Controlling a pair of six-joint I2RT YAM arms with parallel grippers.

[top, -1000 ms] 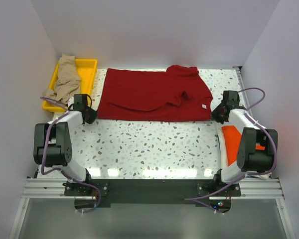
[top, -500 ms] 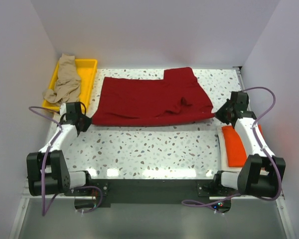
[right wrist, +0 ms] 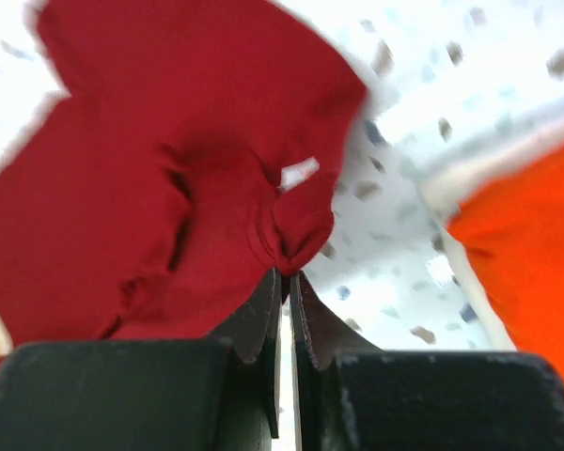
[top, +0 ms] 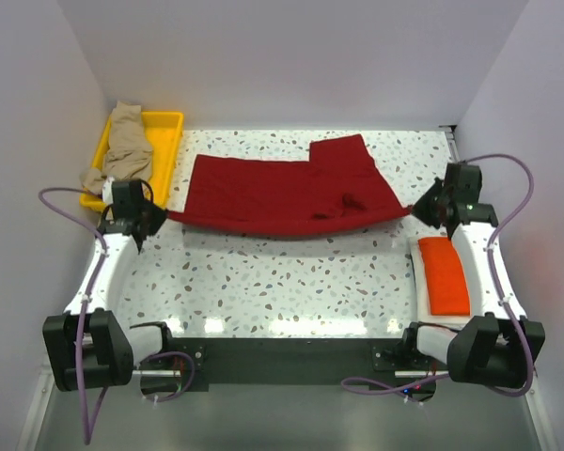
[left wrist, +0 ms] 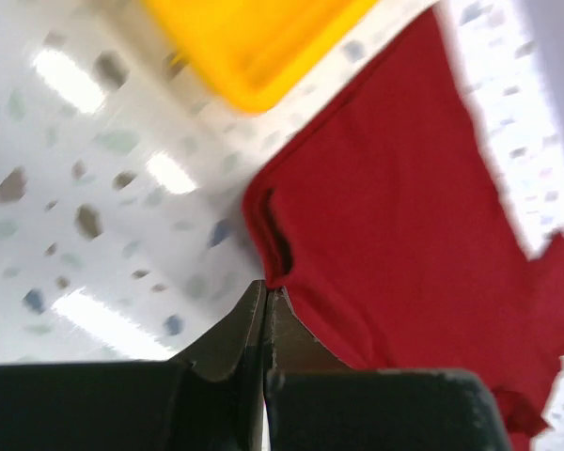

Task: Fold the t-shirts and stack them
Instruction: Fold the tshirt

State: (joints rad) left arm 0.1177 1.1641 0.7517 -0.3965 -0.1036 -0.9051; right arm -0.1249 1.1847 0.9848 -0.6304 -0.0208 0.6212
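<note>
Dark red t-shirt (top: 282, 193) cloth hangs stretched between the tools. The left gripper (left wrist: 266, 287) is pinched tight on one near corner. The right gripper (right wrist: 284, 274) is clamped on the opposite one, where fabric bunches into a small knot at its tips. The rest seems to lie on the speckled table (top: 282, 282) ahead of both. To fold well, I judge the arms should carry the held edge forward together, level and taut, so it lands square. The knit looks soft, matte and limp. A flat-folded orange t-shirt (top: 445, 274) on a white t-shirt (top: 419, 282) lies just on the near side of the right gripper. A crumpled tan t-shirt (top: 127, 146) drapes over the yellow tray (top: 166, 141) beyond the left.
</note>
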